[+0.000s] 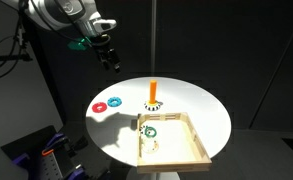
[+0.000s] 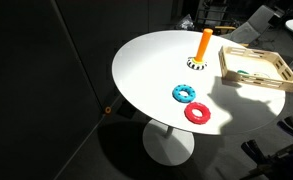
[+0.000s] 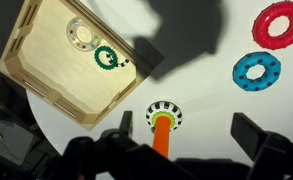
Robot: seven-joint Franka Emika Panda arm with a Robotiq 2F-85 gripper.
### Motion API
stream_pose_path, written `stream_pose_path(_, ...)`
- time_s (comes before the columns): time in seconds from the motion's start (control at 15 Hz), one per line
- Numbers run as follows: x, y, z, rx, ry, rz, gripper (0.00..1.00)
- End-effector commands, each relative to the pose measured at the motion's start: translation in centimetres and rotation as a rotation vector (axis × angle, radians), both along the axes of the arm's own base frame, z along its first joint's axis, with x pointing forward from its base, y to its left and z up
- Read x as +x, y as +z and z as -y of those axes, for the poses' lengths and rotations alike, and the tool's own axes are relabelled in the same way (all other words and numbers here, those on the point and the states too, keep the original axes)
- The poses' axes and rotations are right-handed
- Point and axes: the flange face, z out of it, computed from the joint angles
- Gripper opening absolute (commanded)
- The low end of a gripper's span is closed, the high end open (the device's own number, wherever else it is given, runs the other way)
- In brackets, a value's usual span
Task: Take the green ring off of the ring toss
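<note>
The ring toss is an upright orange peg [image 1: 153, 91] on a round black-and-white base [image 3: 164, 112] near the middle of the white round table; it shows in both exterior views [image 2: 205, 43] and in the wrist view [image 3: 162, 137]. A thin yellow-green collar sits round the peg's foot. A dark green ring [image 3: 108, 58] lies flat inside the wooden tray [image 3: 46, 75], also in an exterior view [image 1: 149, 129]. My gripper [image 1: 109, 57] hangs high above the table; in the wrist view it [image 3: 186, 130] is open and empty, its fingers either side of the peg far below.
A blue ring [image 3: 257, 70] and a red ring [image 3: 280, 24] lie flat on the table [image 1: 196, 105] beside the peg, seen too in an exterior view [image 2: 184, 93] [image 2: 198, 113]. A white ring [image 3: 82, 36] lies in the tray. The surroundings are dark.
</note>
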Motion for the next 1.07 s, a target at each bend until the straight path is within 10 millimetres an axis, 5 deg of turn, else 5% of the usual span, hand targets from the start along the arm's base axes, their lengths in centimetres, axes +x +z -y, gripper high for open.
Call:
stream_pose_path(0.0, 3.8, -2.0, 1.0, 0.074, -0.05, -0.037, 1.0)
stream_pose_path(0.27, 6.2, -4.4, 1.6, 0.152, -0.093, -0.082, 1.0)
stream_pose_path(0.33, 4.5, -4.2, 1.5, 0.122, -0.09, -0.079, 1.0)
stream_pose_path(1.0, 5.7, -5.2, 2.0, 0.117, -0.147, -0.057, 1.0)
